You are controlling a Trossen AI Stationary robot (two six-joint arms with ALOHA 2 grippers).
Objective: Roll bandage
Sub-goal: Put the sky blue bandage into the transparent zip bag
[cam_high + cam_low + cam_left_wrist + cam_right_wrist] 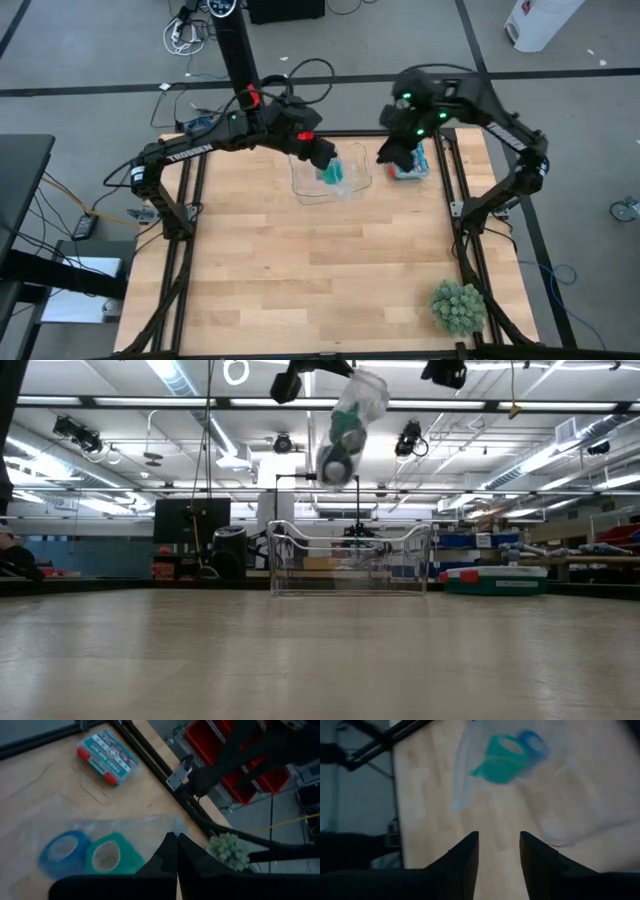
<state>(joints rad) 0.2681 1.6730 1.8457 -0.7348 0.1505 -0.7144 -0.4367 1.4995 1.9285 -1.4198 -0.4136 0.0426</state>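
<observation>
The teal bandage coil (110, 855) sits next to a blue roll (62, 851) inside a clear plastic bag (100, 827). My left gripper (320, 155) is shut on the bag at the table's far middle. The bag hangs in the air (345, 430) over a clear basket (350, 560). My right gripper (499, 845) is open and empty. It stands to the right of the bag (395, 155), and its wrist view shows the teal coil (502, 760) and the blue roll (532, 740). My left gripper pinches the clear bag at its edge (175, 829) between its two shut fingers; one layer or several, I cannot tell. The bag hangs below the gripper, lifted clear of the table and the basket, with both rolls at its lower end (338, 455).
A teal case with red clasps (410, 165) lies at the far right, under my right gripper, and shows in the left wrist view (107, 757). A green spiky ball (458, 306) sits at the near right corner. Black frame rails (455, 200) run along the table's sides.
</observation>
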